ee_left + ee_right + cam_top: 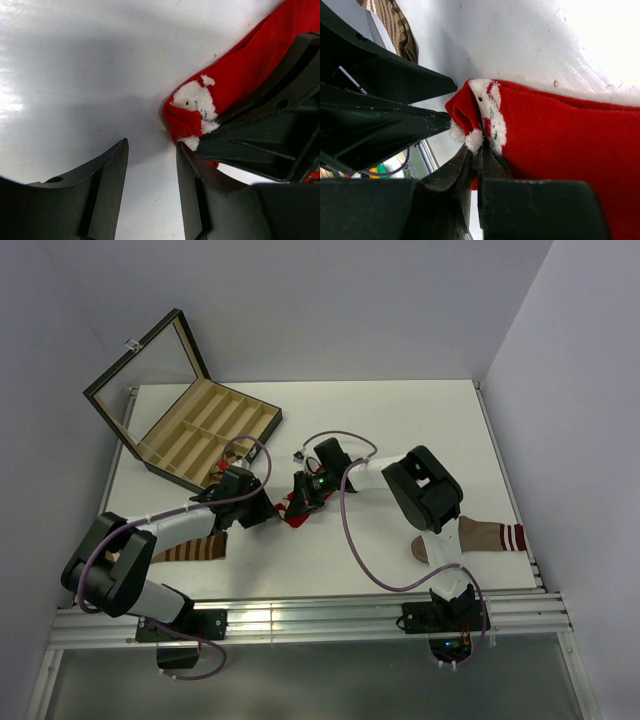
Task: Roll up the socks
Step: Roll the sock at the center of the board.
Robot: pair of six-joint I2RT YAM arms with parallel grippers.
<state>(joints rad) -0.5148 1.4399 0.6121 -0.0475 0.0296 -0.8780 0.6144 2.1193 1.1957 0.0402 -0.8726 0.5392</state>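
A bright red sock (295, 520) with fluffy white trim lies on the white table between my two grippers. My right gripper (479, 150) is shut on its white-trimmed end, and the red fabric (560, 140) stretches away to the right. My left gripper (150, 145) stands open over bare table just beside that same end (192, 110). Its right fingertip (186, 150) touches the white fluff, and nothing lies between its jaws. The right gripper's dark fingers (260, 140) press on the sock from the right. From above, the left gripper (268, 512) and right gripper (298, 502) nearly meet.
A dark compartment box (205, 430) with its lid open stands at the back left. A brown-and-cream striped sock (190, 548) lies under my left arm. A tan sock with a red-and-white cuff (480, 537) lies at the right, near the front rail.
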